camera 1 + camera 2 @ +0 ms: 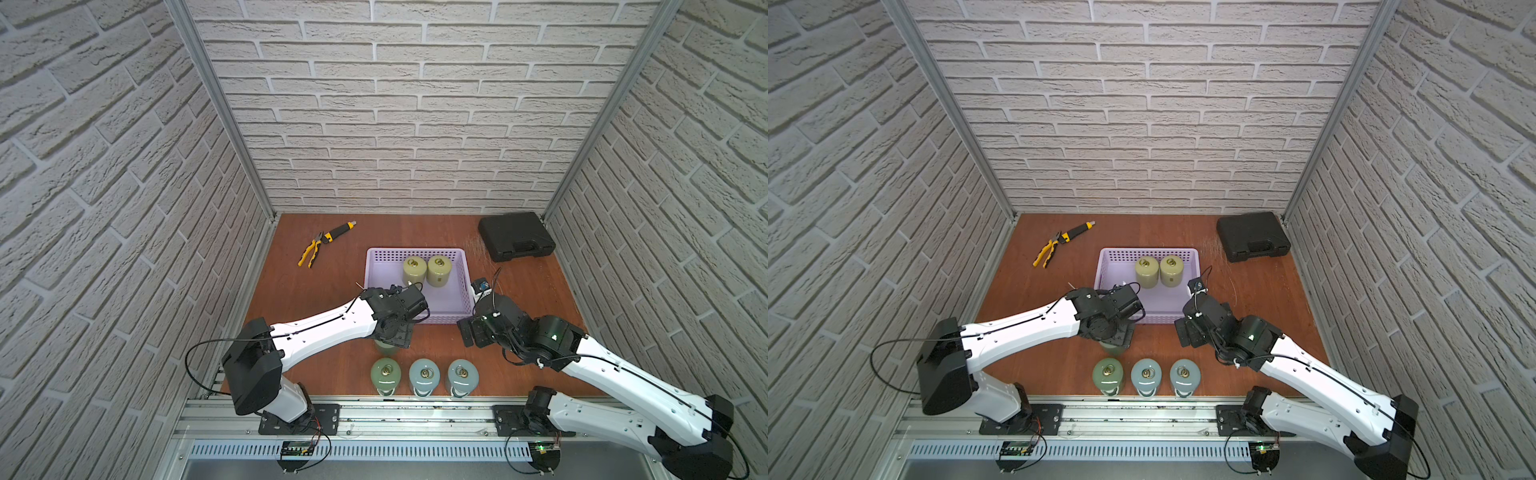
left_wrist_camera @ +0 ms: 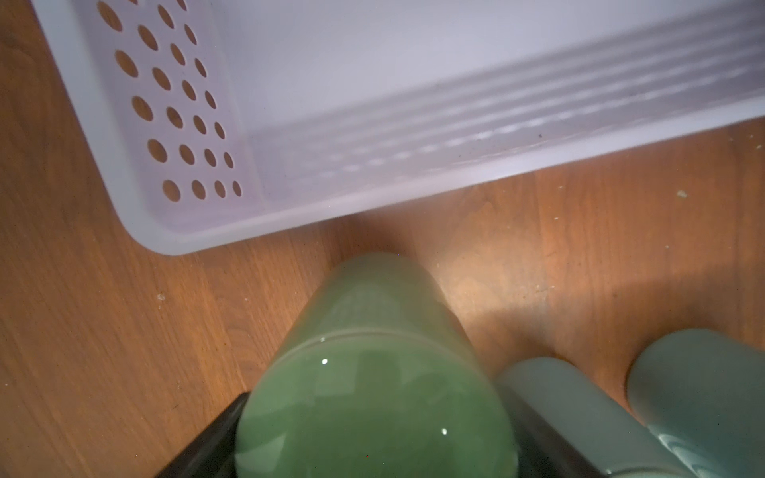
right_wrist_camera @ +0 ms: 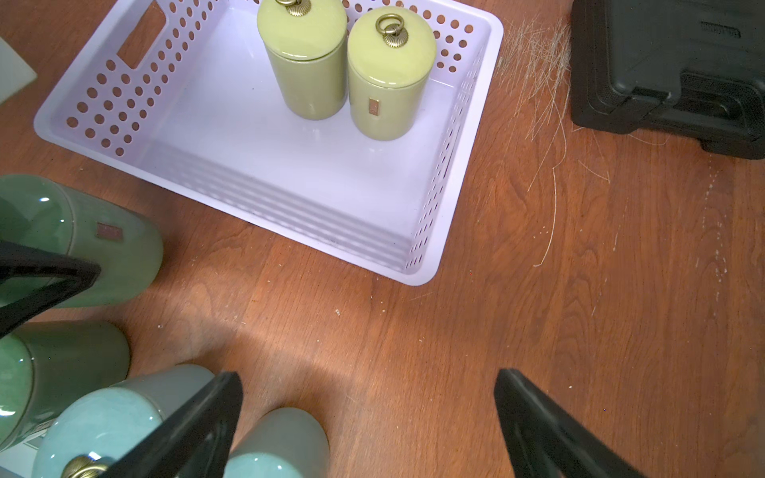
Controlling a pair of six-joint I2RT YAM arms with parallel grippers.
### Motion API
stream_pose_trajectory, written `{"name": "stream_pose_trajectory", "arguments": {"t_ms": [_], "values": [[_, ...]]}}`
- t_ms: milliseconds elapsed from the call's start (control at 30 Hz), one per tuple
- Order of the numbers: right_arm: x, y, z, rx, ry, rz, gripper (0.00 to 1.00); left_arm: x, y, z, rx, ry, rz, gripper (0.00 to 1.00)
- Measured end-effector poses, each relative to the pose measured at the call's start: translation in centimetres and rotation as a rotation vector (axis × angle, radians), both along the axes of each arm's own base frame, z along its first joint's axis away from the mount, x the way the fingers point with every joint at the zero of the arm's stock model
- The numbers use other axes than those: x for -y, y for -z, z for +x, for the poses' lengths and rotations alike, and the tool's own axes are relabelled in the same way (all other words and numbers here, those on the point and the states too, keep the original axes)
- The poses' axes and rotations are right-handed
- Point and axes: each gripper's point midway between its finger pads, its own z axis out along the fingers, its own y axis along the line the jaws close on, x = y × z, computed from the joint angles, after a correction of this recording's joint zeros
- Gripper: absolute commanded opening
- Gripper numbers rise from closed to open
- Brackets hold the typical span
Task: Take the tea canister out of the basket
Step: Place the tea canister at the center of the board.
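Note:
The lavender basket (image 1: pixel 415 251) (image 1: pixel 1148 251) (image 3: pixel 310 207) holds two yellow-green tea canisters (image 1: pixel 414 270) (image 1: pixel 439 270) (image 3: pixel 306 62) (image 3: pixel 389 78), upright at its far side. My left gripper (image 1: pixel 395 332) (image 2: pixel 376 451) points down just in front of the basket's near rim (image 2: pixel 372 198). It is shut on a dark green canister (image 1: pixel 384 345) (image 2: pixel 372 393) (image 3: pixel 103 248), with a finger pressed to each side. That canister is upright, outside the basket, low over the table. My right gripper (image 1: pixel 471 332) (image 3: pixel 368 378) hangs open and empty over bare wood by the basket's near right corner.
A green canister (image 1: pixel 386 374) and two blue-grey ones (image 1: pixel 424 374) (image 1: pixel 461 374) stand in a row at the table's front edge. Yellow pliers (image 1: pixel 311 249) and a black-yellow tool (image 1: pixel 338 230) lie back left. A black hard case (image 1: pixel 515 235) sits back right.

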Motion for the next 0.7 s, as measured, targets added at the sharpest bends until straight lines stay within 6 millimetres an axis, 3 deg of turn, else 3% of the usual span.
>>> {"name": "stream_pose_trajectory", "arguments": {"t_ms": [700], "values": [[0.1,-0.1,0.1,0.006,0.006,-0.006,1.0,0.1,2.5,-0.1,-0.045,-0.01,0.014,0.47]]}}
